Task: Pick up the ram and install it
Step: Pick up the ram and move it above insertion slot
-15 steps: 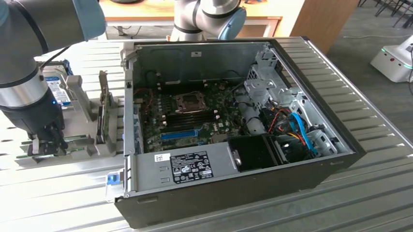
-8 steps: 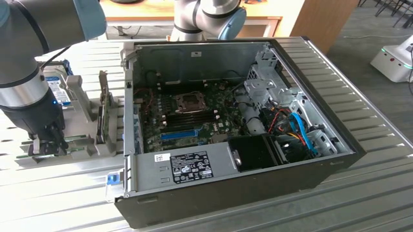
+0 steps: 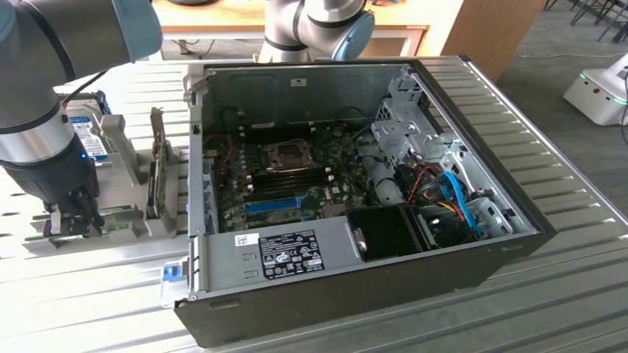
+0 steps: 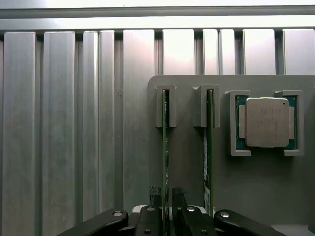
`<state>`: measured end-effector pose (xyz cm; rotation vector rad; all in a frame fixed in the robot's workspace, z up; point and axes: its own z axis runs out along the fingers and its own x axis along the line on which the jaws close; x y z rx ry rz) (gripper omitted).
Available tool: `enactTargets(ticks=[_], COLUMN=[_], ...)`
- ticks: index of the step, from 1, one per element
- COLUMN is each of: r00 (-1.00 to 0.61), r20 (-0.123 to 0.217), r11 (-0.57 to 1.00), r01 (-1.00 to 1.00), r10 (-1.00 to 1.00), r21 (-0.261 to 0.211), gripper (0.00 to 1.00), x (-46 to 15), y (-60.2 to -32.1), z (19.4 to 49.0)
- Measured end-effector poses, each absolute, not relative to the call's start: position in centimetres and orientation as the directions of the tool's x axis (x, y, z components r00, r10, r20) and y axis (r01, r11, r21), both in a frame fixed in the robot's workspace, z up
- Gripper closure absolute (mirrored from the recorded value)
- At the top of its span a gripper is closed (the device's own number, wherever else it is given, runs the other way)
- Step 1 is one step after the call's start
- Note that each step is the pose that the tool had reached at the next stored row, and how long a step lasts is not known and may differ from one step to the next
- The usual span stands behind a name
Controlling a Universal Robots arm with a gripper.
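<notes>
Pincer (image 4: 166, 192) open, jaws either side of thin green ram stick (image 4: 165, 132), not clamped. Stick stands on edge in grey plastic holder (image 4: 189, 162). Second green stick (image 4: 210, 132) just beside pincer.

The arm (image 3: 40, 110) reaches down on the exterior view's left, and the tool (image 3: 73, 224) is low over the grey holder (image 3: 137, 229) on the ribbed metal counter (image 3: 569, 294). A thin green edge of the ram (image 3: 118, 214) shows just beside it. Behind stands a hard drive (image 3: 90, 140) with a blue-and-white label. Centre stage, the computer case (image 3: 373, 279) lies open, motherboard (image 3: 324, 176) exposed, with the bare processor socket (image 3: 291, 154) and the bright-blue slot (image 3: 273, 205) below it.
</notes>
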<state>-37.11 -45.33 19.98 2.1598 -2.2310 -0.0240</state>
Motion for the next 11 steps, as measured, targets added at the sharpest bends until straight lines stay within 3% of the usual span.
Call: enactTargets(ticks=[11], r00=[-0.032], r20=[0.015], r11=[0.033], r01=[-0.999], r10=[-0.999], r21=[0.036], gripper=[0.77], x=[-37.07], y=[-45.35], z=[19.98])
